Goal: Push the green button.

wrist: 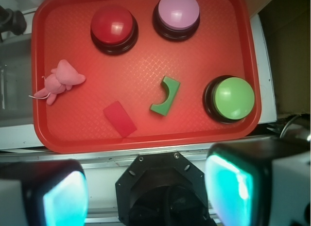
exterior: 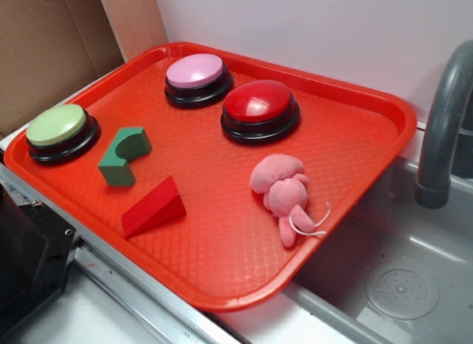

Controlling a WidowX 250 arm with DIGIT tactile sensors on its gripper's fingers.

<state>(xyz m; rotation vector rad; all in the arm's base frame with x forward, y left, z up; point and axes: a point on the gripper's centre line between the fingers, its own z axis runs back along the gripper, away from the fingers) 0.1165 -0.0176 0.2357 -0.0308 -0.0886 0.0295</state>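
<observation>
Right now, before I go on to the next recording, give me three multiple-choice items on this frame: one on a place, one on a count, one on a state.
1. Where on the red tray does the green button sit?
A. In a corner, by the cardboard
B. At the middle
C. Beside the plush toy

2. How many domed buttons stand on the tray?
A. Two
B. Three
C. Four

3. How does the hand stand?
A. Shut on the green block
C. Pressing the green button
B. Open, off the tray, holding nothing

Answers:
1 A: in the exterior view it sits at the tray's corner next to the cardboard, far from the pink plush toy.
2 B: green, pink button and red button.
3 B: the wrist view shows both fingers spread apart outside the tray's rim, and the green block lies free.
</observation>
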